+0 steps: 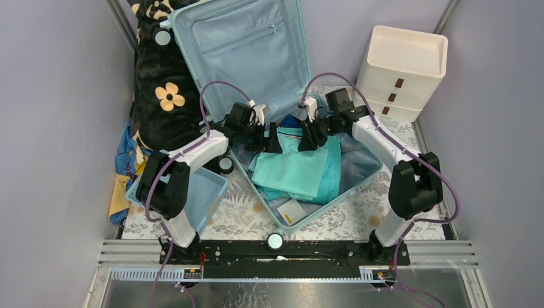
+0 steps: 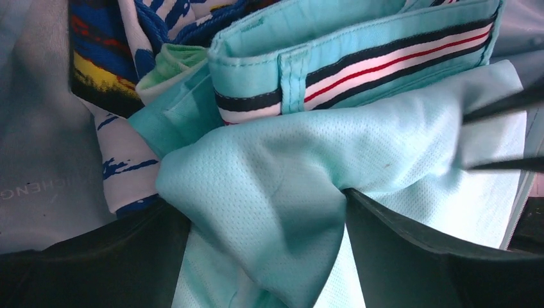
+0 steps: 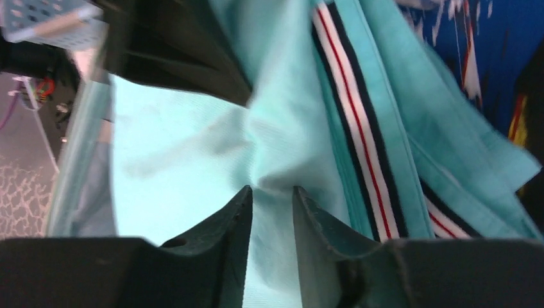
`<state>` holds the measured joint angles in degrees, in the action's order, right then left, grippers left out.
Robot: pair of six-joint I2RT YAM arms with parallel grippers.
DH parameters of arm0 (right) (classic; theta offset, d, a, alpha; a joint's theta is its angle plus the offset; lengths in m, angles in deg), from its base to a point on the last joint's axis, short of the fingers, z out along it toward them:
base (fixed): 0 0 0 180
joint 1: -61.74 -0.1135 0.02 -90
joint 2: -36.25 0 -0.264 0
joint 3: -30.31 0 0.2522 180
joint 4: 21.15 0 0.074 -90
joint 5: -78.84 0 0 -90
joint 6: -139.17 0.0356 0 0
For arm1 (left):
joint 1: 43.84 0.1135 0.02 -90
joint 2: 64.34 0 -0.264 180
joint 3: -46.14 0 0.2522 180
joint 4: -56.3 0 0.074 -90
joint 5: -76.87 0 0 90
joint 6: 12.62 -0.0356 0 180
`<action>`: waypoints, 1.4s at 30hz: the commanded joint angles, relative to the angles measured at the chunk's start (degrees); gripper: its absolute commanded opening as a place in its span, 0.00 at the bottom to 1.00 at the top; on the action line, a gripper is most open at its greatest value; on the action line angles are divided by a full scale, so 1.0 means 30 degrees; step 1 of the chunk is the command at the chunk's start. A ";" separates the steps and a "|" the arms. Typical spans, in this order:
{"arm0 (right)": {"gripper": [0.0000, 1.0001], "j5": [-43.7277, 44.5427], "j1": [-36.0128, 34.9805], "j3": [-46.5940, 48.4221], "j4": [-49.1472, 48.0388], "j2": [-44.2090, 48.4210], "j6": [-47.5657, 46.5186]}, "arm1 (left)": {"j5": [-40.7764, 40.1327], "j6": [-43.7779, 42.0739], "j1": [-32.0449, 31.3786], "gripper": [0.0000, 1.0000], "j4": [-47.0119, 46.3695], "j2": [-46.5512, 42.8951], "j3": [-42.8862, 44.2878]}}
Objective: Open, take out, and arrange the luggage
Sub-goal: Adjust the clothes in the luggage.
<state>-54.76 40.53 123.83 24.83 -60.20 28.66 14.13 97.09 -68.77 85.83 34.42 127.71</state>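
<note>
Arm bases: both are sitting on a black rail (image 1: 276,253) at the near edge, the left arm on the left.
Table (image 1: 349,221): it is wearing a pale leaf-patterned cover.
Basket (image 1: 206,187): the small blue one is standing just beside the left arm and near the case's left corner.
Luggage (image 1: 238,51): it is lying open in the middle of the table, the lower shell flat and full of clothes, one wheel pointing at the rail.
White packet (image 1: 292,210): it is lying flat in the near corner of the lower shell.
Teal shirt (image 2: 276,192): it is lying on top of the pile, its mesh cloth bunching up between the two grippers.
Left gripper (image 2: 266,256): it is reaching down into the case with its fingers standing wide apart, released, a hump of the shirt rising between them.
Right gripper (image 3: 272,218): it is coming in from the other side, fingers drawn close and pinching a puckered fold of the shirt.
Striped waistband (image 2: 385,64): it is lying just beyond the shirt, on a second teal garment.
Blue patterned cloth (image 2: 128,170): it is peeking out under the teal pieces.
Lid: it is standing raised at the back, its grey-blue lining facing forward, leaning on a dark flowered blanket (image 1: 160,96).
Drawer unit (image 1: 401,74): the cream one is standing far right, apart from the case.
</note>
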 commanded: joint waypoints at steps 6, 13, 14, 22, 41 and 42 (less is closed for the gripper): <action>0.28 0.7281 0.0450 -0.2449 0.0815 -0.1277 -0.0577 | -0.0420 0.1167 0.1596 0.99 -0.2217 -0.3272 -0.0376; 0.28 0.8830 0.1095 -0.4902 0.0164 -0.0517 -0.0649 | 0.2279 0.3006 0.2980 0.99 -0.3472 -0.2958 -0.0734; 0.28 0.8758 0.1318 -0.5124 0.0168 -0.0430 -0.0745 | 0.2520 0.3154 0.2978 0.99 -0.3481 -0.2694 -0.0765; 0.28 0.5803 0.2625 -0.5453 0.1193 0.0128 -0.1865 | 0.1621 0.3116 0.3036 0.87 -0.2526 -0.0739 -0.0441; 0.28 0.0969 0.3204 -0.2557 0.3054 -0.0845 -0.1293 | 0.4843 0.3746 0.1356 0.66 -0.3553 0.1304 -0.1075; 0.28 0.0729 0.3218 -0.2400 0.3191 -0.0804 -0.1327 | 0.5097 0.3895 0.1339 0.60 -0.3557 0.1153 -0.0807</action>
<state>-54.04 48.94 115.53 24.33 -61.38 25.43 26.57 107.27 -63.72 76.01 38.18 124.37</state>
